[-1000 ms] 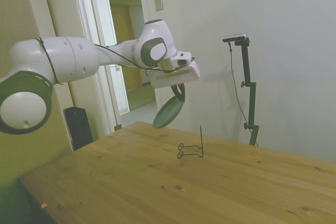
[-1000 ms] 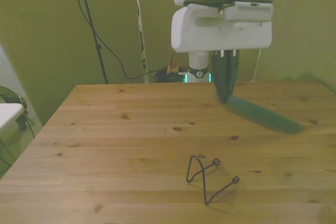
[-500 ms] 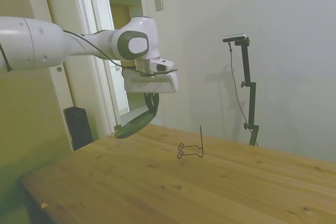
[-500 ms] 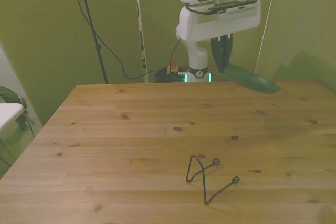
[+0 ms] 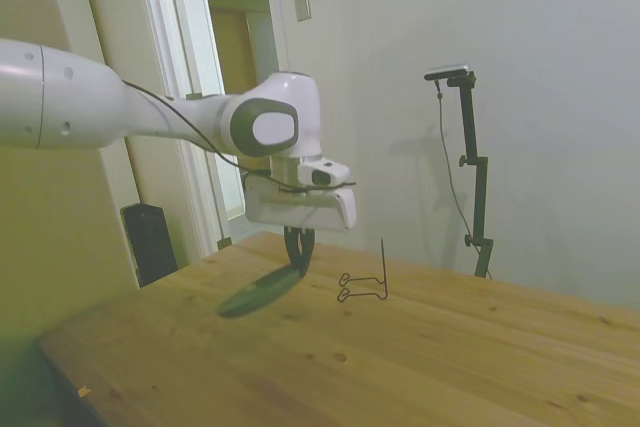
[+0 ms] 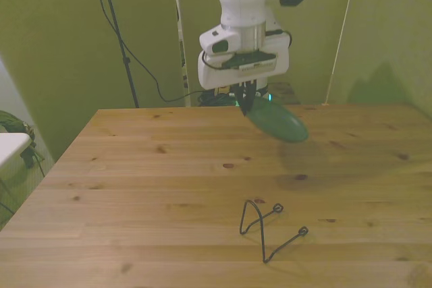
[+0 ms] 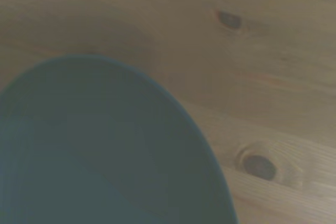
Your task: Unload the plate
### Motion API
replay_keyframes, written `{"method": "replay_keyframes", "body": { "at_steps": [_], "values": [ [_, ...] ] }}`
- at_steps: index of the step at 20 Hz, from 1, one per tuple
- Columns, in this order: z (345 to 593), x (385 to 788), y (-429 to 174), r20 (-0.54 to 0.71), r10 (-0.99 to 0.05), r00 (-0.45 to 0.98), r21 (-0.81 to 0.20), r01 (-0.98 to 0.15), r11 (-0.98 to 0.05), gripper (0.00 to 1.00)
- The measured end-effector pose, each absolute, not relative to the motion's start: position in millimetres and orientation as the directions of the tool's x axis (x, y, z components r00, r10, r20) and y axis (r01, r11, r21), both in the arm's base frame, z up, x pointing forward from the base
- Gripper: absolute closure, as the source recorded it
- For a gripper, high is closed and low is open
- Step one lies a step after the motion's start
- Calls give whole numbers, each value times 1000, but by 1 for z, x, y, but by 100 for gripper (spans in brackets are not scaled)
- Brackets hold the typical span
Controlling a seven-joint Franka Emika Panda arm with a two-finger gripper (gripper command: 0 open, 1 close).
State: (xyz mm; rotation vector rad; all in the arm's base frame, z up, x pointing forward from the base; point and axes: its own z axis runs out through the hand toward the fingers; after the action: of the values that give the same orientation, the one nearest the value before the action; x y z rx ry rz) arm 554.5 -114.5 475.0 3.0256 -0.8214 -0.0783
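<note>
**A:** Where is the plate (image 6: 275,121)?

**B:** In the hand (image 6: 246,98), pinched at one edge. It hangs tilted, the held edge high and the far edge low, over the far part of the surface (image 6: 169,173). Dark green, round, shallow rim. In the side view the plate (image 5: 258,291) slants down away from the hand (image 5: 298,259), toward the doorway side of the picture.

**A:** Touching the wood?

**B:** No. Its low edge is still well clear of the surface (image 5: 420,347); the front view shows a soft shadow on the wood just beneath and toward the front view's right.

**A:** State of the hand?

**B:** Narrow, its two dark fingers pressed onto the plate's rim, pointing downward beneath the white wrist block.

**A:** The wire stand (image 6: 268,227)?

**B:** Thin, black, standing on the surface nearer the camera in the front view, well apart from the plate. Nothing rests in it. In the side view the wire stand (image 5: 366,283) sits just beside the hand on the picture's right, one prong upright.

**A:** Wrist camera?

**B:** Blurred. The plate (image 7: 100,150) fills much of the frame as a dark green curve, with the pale surface (image 7: 273,87) and two dark knots in the wood beyond its rim.
</note>
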Motion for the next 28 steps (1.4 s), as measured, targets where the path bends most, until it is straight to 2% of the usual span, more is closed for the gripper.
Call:
{"method": "replay_keyframes", "body": {
  "at_steps": [3, 11, 22, 23, 28],
  "values": [
    [439, 542, -115, -24, -503, 864, 22, -502, -865, 100],
    [402, 517, -117, 21, -497, 867, 29, -498, -867, 100],
    [378, 520, -126, 36, -517, 855, 47, -518, -854, 100],
    [377, 519, -127, 35, -518, 855, 48, -519, -853, 0],
    [379, 520, -127, 40, -518, 855, 46, -519, -854, 0]
  ]
}}
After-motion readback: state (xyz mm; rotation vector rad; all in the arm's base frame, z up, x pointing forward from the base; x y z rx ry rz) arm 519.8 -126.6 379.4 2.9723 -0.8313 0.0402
